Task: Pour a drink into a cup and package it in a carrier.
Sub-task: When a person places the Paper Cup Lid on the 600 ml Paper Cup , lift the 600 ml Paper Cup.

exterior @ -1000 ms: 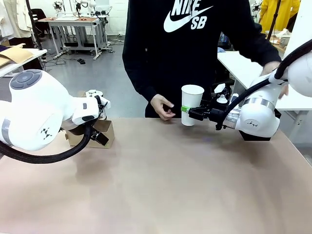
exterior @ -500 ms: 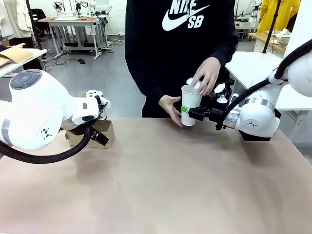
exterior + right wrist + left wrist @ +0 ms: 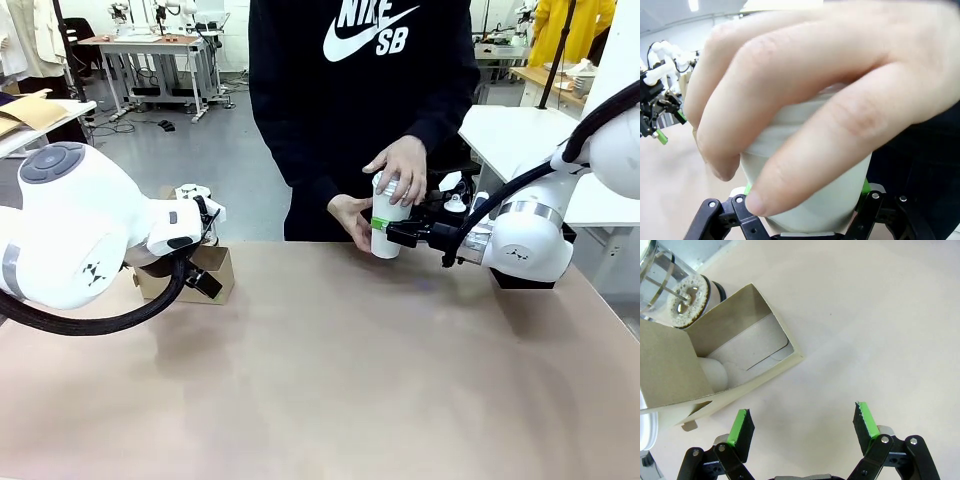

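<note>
- Front view: the right gripper (image 3: 386, 234), black with green pads, is clamped on the sides of a smooth white tapered paper cup (image 3: 384, 241) at the far edge of the table (image 3: 330, 380). A person's upper hand (image 3: 398, 170) lies curled over the top of the cup, and the lower hand (image 3: 352, 218) touches its side. The tabletop is matt beige. Grey floor and work tables lie beyond.
- Left wrist view: the left gripper (image 3: 802, 422) hangs spread wide and holds nothing above bare tabletop. Just beside it sits the carrier (image 3: 740, 350), folded brown cardboard with grey inner faces, and against that a clear glass jar (image 3: 670, 280).
- Right wrist view: both green pads press the cup's wall, with the person's fingers wrapped over its top
</note>
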You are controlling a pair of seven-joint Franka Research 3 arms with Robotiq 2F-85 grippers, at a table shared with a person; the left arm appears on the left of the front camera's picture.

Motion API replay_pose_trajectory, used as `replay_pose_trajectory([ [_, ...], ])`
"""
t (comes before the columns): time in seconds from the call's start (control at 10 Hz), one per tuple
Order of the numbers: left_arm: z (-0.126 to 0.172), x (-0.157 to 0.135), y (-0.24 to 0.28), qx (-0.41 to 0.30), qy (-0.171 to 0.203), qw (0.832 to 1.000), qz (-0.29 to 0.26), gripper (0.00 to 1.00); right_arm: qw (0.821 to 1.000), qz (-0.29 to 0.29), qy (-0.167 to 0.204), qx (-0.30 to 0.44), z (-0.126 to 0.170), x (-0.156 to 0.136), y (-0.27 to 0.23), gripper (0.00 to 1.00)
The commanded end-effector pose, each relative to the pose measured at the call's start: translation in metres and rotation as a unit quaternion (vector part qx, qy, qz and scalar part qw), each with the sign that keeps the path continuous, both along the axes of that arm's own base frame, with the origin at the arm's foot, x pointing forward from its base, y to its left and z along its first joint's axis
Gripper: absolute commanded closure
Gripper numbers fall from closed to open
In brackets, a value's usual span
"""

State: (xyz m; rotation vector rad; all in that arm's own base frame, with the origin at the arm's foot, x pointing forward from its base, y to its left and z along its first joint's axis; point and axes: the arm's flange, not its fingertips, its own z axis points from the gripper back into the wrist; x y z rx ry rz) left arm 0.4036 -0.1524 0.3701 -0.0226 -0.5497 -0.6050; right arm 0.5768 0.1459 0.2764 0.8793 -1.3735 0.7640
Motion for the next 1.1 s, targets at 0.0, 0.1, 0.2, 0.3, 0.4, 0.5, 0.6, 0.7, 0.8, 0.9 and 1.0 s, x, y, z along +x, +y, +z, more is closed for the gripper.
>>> replay_pose_trajectory([
  [0.0,0.0002,0.0,0.0005,-0.001,0.0,1.0,0.0,0.0,1.0,-0.005,0.001,0.004,0.0028,0.0004,0.0029,0.19],
  [0.1,0.0002,0.0,0.0005,-0.001,0.0,1.0,0.0,0.0,1.0,-0.005,0.001,0.004,0.0028,0.0004,0.0029,0.19],
  [0.2,0.0002,0.0,0.0005,-0.001,0.0,1.0,0.0,0.0,1.0,-0.005,0.001,0.004,0.0028,0.0004,0.0029,0.19],
  [0.3,0.0002,0.0,0.0005,-0.001,0.0,1.0,0.0,0.0,1.0,-0.005,0.001,0.004,0.0028,0.0004,0.0029,0.19],
  [0.4,0.0002,0.0,0.0005,-0.001,0.0,1.0,0.0,0.0,1.0,-0.005,0.001,0.004,0.0028,0.0004,0.0029,0.19],
  [0.5,0.0002,0.0,0.0005,-0.001,0.0,1.0,0.0,0.0,1.0,-0.005,0.001,0.004,0.0028,0.0004,0.0029,0.19],
  [0.6,0.0002,0.0,0.0005,-0.001,0.0,1.0,0.0,0.0,1.0,-0.005,0.001,0.004,0.0028,0.0004,0.0029,0.19],
  [0.7,0.0002,0.0,0.0005,-0.001,0.0,1.0,0.0,0.0,1.0,-0.005,0.001,0.004,0.0028,0.0004,0.0029,0.19],
  [0.8,0.0002,0.0,0.0005,-0.001,0.0,1.0,0.0,0.0,1.0,-0.005,0.001,0.004,0.0028,0.0004,0.0029,0.19],
  [0.9,0.0002,0.0,0.0005,-0.001,0.0,1.0,0.0,0.0,1.0,-0.005,0.001,0.004,0.0028,0.0004,0.0029,0.19],
  [1.0,0.0002,0.0,0.0005,-0.001,0.0,1.0,0.0,0.0,1.0,-0.005,0.001,0.004,0.0028,0.0004,0.0029,0.19],
])
